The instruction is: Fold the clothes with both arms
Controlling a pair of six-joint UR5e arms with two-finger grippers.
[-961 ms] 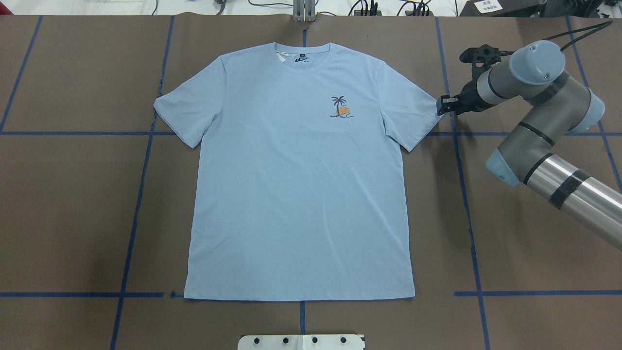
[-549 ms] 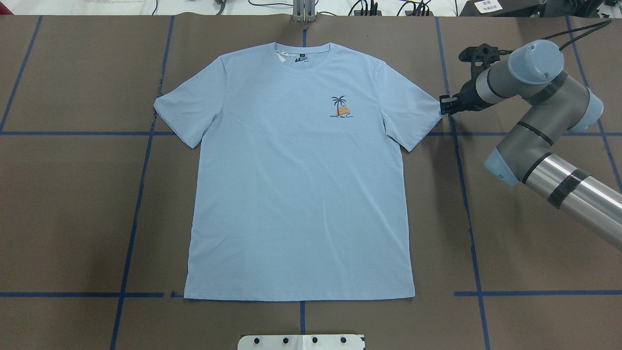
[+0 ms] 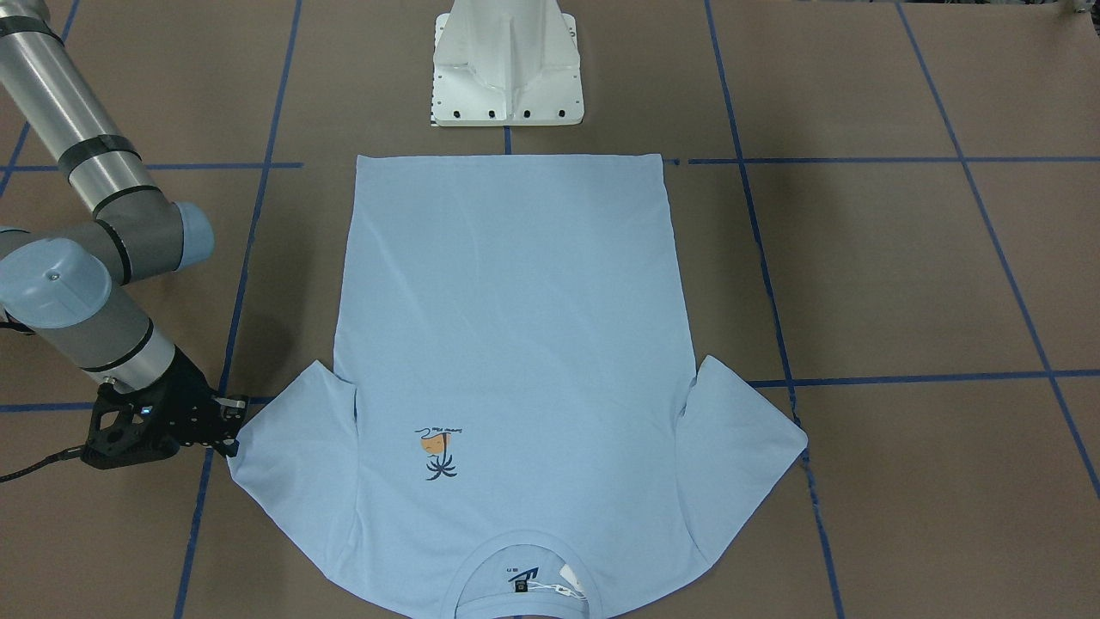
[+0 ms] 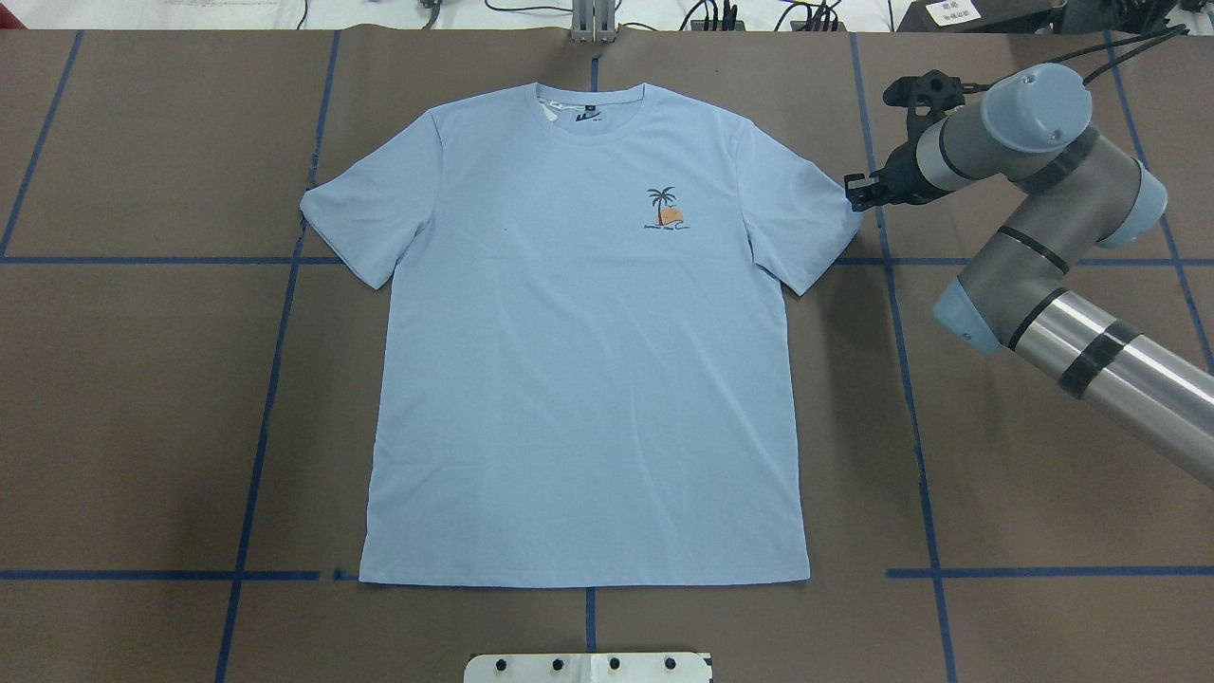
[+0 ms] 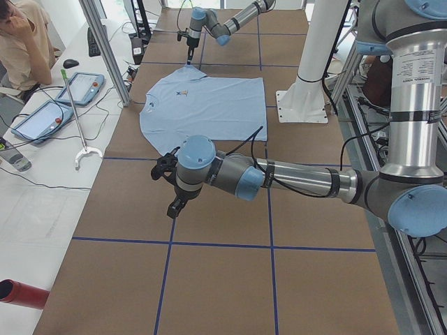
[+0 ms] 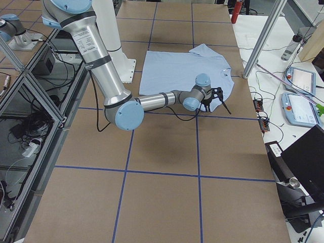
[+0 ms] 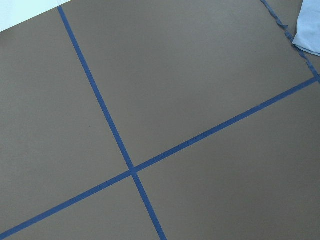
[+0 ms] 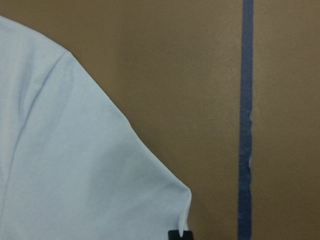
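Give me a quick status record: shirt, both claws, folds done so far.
garment: light blue short-sleeved T-shirt, flat, palm print up
surface: brown table with blue tape grid
right claw: at the tip of the sleeve on the robot's right side; grip unclear
left claw: over bare table, off the shirt; open or shut unclear
folds done: none

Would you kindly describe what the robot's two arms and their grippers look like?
Both the right arm and left arm are silver-grey tubes with light blue joint caps, black bands and black cables. The right gripper and left gripper are black; the right one shows two short fingers. White printed labels wrap the upright segments.
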